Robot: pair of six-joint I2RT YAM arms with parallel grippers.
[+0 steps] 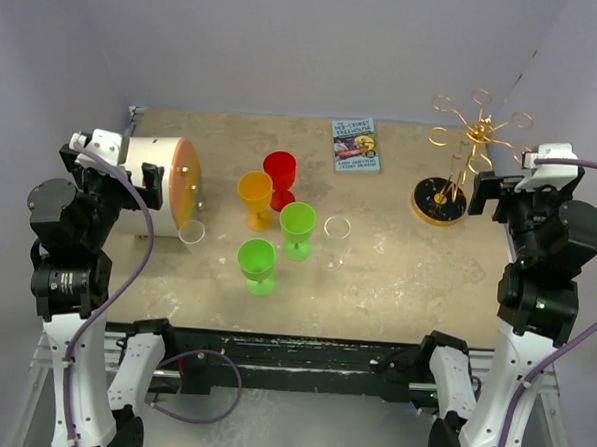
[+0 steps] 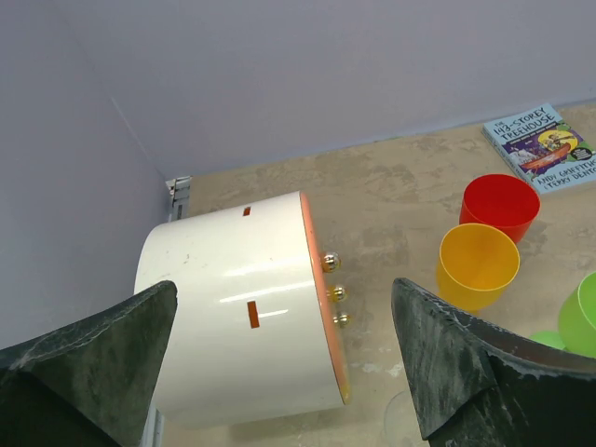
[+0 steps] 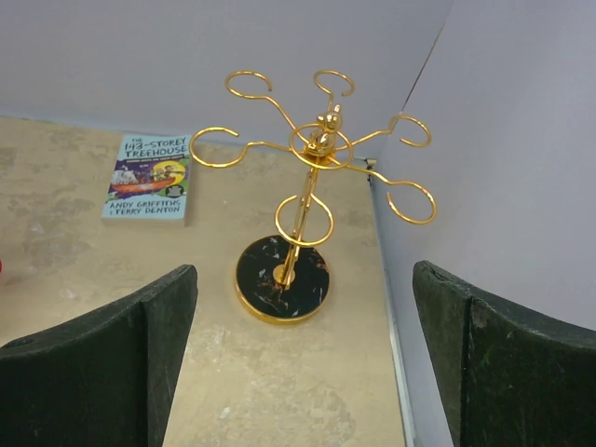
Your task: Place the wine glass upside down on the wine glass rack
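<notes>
Fingers of my left gripper (image 2: 281, 287) are spreading wide at the left of the top view, gripping nothing and pointing at a white drum (image 2: 233, 307) that is lying on its side. Around the middle, the clear wine glass (image 1: 336, 240) is standing upright on the table (image 1: 396, 279), just right of a green goblet (image 1: 297, 228). At the upper right, the wine glass rack (image 1: 439, 203) is standing bare, with my right gripper (image 3: 305, 272) gaping wide and empty before it.
</notes>
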